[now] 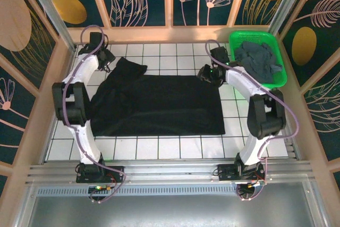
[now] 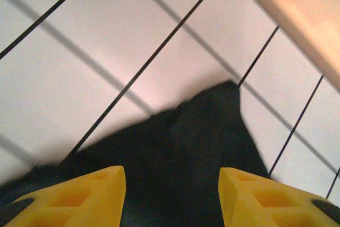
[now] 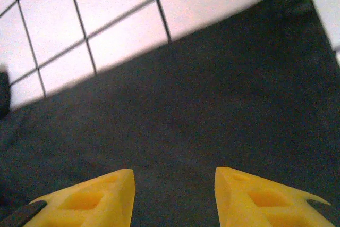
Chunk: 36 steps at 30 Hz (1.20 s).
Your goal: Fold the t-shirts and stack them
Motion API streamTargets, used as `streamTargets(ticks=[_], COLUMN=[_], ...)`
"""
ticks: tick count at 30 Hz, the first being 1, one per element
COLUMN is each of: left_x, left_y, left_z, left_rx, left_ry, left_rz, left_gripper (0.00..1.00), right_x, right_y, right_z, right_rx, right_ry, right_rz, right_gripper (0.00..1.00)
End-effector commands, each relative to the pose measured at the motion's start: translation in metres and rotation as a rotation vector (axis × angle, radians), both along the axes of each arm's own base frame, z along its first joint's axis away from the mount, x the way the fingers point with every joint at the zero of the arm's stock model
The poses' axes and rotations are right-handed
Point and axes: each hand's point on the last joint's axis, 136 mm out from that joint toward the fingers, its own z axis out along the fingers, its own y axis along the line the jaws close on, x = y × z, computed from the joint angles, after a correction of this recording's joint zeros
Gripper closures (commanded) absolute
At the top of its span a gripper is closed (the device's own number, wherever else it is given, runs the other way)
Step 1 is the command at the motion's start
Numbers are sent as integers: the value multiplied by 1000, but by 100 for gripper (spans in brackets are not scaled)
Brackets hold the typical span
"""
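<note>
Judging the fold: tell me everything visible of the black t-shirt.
The black t-shirt lies flat on the tiled table as a wide rectangle of soft matte cloth, one sleeve jutting from its far left corner. The open left gripper is over that sleeve, the open right gripper over the far right edge.

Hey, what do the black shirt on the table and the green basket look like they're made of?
Black shirt: soft matte cloth, likely cotton knit; it lies limp with a rumpled sleeve. Green basket: seemingly rigid plastic, bright even colour, crisp rim.
</note>
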Motion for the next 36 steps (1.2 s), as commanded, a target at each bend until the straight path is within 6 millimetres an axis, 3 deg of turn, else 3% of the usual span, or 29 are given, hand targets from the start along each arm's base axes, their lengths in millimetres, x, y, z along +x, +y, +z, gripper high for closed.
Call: streamTargets(ticks=[1, 6, 13, 20, 31, 36], left_x=[32, 77, 104, 110, 106, 97], left_y=[8, 0, -10, -32, -46, -46], left_z=[-8, -26, -55, -81, -116, -124], left_rx=[101, 117, 116, 113, 72, 101], left_ry=[-15, -85, -117, -91, 28, 79], left_rz=[-68, -148, -219, -292, -282, -279], left_gripper=[47, 46, 41, 38, 38, 57], right_x=[27, 45, 51, 51, 47, 47], right_y=[-13, -18, -27, -31, -35, -55], right_z=[-2, -9, -17, -25, -34, -40], right_rx=[-76, -84, -92, -84, -92, -140], right_ry=[-27, -18, 4, 23, 41, 54], right_rz=[-3, -16, -33, -39, -41, -122], right_gripper=[55, 55, 54, 53, 54, 53])
